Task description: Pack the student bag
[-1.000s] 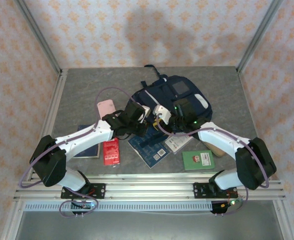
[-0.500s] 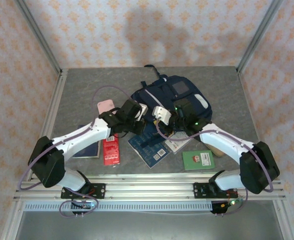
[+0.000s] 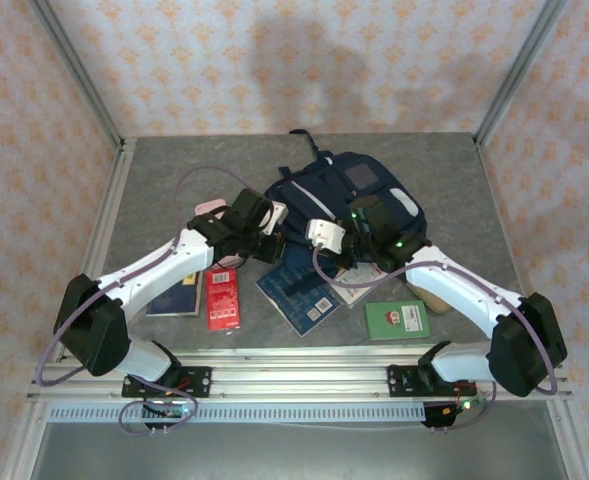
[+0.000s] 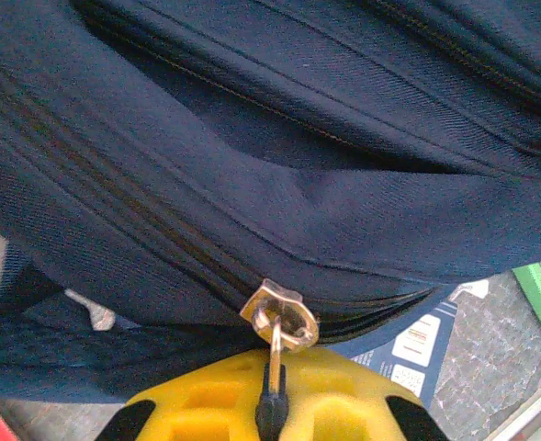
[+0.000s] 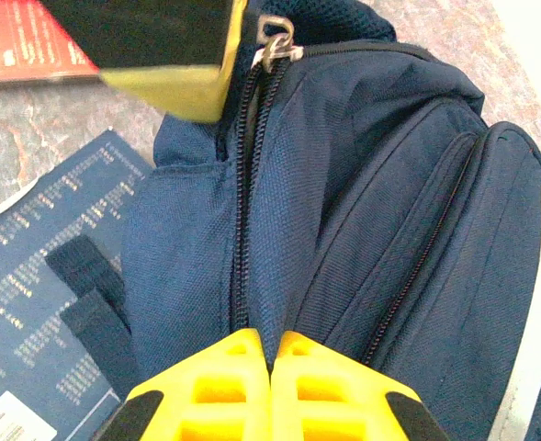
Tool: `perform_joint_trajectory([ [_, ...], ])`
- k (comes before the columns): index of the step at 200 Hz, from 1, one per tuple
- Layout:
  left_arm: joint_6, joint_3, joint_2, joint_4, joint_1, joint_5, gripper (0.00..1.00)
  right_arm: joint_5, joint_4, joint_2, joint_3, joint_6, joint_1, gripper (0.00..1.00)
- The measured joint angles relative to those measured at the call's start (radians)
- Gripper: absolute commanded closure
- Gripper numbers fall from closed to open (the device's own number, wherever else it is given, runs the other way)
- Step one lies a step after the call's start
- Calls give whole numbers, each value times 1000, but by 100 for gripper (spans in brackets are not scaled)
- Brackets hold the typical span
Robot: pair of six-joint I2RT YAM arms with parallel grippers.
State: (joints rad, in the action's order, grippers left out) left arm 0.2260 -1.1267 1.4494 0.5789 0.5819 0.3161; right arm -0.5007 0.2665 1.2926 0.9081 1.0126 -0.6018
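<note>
On the grey speckled table (image 3: 154, 180), the large navy-blue fabric student bag (image 3: 326, 188) lies flat at the far middle, white and grey patches facing up. Both of my arms reach in to its near edge.

Just in front of the bag lies a blue printed booklet (image 3: 299, 290), its far edge at the bag's rim. A green rectangular card (image 3: 395, 320) sits to the right of the booklet. A flat red packet (image 3: 222, 300) lies to the left, next to a dark blue booklet (image 3: 179, 298).

My right gripper (image 5: 272, 367) — yellow fingers pressed together with no gap — rests against the bag's fabric at one end of a dark zipper track. I cannot tell whether any cloth is caught between the fingers.

My left gripper (image 4: 270, 409) is clamped on the small brass-coloured metal zipper pull (image 4: 279, 317). Its yellow fingers meet around the tab just below the slider. In the right wrist view the pull stands at the other end of that same track, at the bag's corner, well apart from my right fingers.
</note>
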Motion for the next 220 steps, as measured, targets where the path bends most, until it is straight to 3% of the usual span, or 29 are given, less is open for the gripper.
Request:
perform_joint_trajectory([
  [68,-27,-19,39,53,-44,37,100,105,85,-7,22,155,-13,100],
  [84,-24,-19,45,53,-48,48,100,115,85,-11,21,145,-13,67],
  [90,-18,-19,45,53,-51,48,100,116,87,-19,19,126,-12,59],
  [107,10,-18,43,53,-76,47,100,70,82,-84,-1,16,8,51],
  [126,47,-16,41,53,-100,47,100,-5,-17,-191,-45,-171,19,49],
  [132,58,-16,38,52,-101,48,100,-23,-81,-225,-70,-245,19,51],
  [144,76,-16,30,48,-100,52,100,-18,-214,-291,-133,-418,18,68],
  [156,94,-16,17,39,-98,65,100,70,-275,-339,-173,-627,17,78],
  [167,108,-15,1,34,-94,72,100,192,-253,-360,-172,-809,21,100],
  [196,137,1,-51,15,-72,74,100,478,-94,-355,-146,-1175,34,100],
  [220,150,18,-69,9,-39,71,100,613,51,-315,-165,-1438,48,100],
])
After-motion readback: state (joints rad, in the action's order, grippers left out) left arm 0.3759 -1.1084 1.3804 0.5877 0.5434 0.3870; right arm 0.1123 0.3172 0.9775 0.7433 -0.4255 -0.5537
